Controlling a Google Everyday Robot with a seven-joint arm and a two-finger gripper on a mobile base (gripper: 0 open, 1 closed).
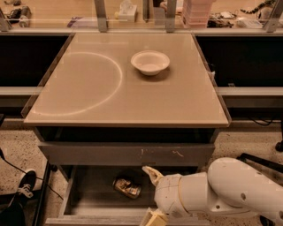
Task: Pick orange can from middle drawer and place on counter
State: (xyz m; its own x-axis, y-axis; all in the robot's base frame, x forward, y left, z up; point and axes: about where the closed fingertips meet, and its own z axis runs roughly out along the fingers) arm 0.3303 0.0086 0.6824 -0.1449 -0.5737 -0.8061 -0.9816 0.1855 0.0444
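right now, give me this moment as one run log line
stage: can not picked | gripper: open, over drawer, beside can, apart | can: on its side on drawer floor | counter: white bowl

- White bowl [150, 62]: upright, far, right of centre.
- Grey drawer front [126, 154]: closed, white scuffs right of middle.
- Tissue box [128, 10]: far edge, between two metal posts [101, 14].
- Pink stacked containers [196, 11]: far right.
- Black shoe [24, 185]: near left, on speckled floor [20, 145].
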